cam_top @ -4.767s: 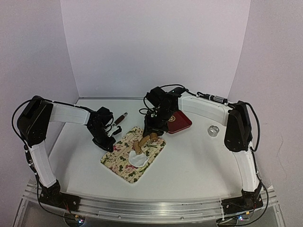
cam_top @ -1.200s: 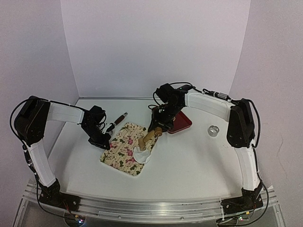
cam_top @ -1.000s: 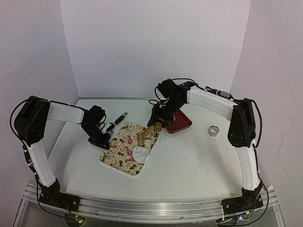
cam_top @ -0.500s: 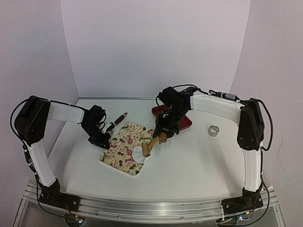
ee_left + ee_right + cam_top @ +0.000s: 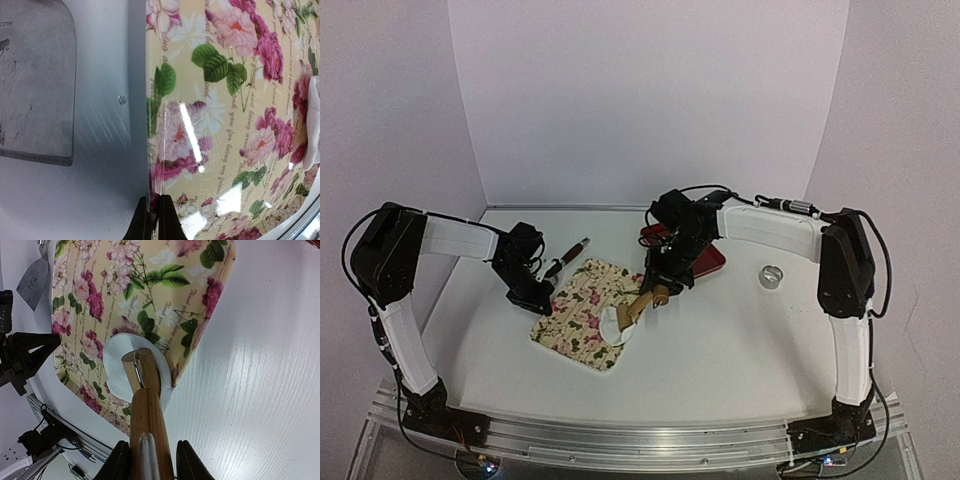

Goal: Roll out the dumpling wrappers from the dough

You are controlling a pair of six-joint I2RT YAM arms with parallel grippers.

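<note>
The tabletop (image 5: 720, 340) carried a floral mat (image 5: 582, 305) at its middle, with a red tray (image 5: 710, 258) just beyond the mat's far right corner. The left end effector (image 5: 155, 220) was clenched on the mat's left edge and seemed to pinch it to hold it steady. The right end effector (image 5: 150, 460) grasped a wooden hand roller by its handle. The roller's short wooden barrel was down on the wrapper (image 5: 116, 370).

The wrapper, a thin white disc, lay at the mat's right edge near the front corner. Part of it lapped past that edge toward the bare tabletop (the wrist view showed this best). A metal ring (image 5: 771, 276) stood well apart, to the right of the tray.

The step in hand looked like the rolling itself, with the roller's barrel bearing on the dough. The next move probably called for rolling the barrel on over the disc by the handle. It would be drawn across in short strokes aimed back onto the mat, while the left grip held the mat. Pushing outward risked dragging the wrapper off the edge or creasing it
</note>
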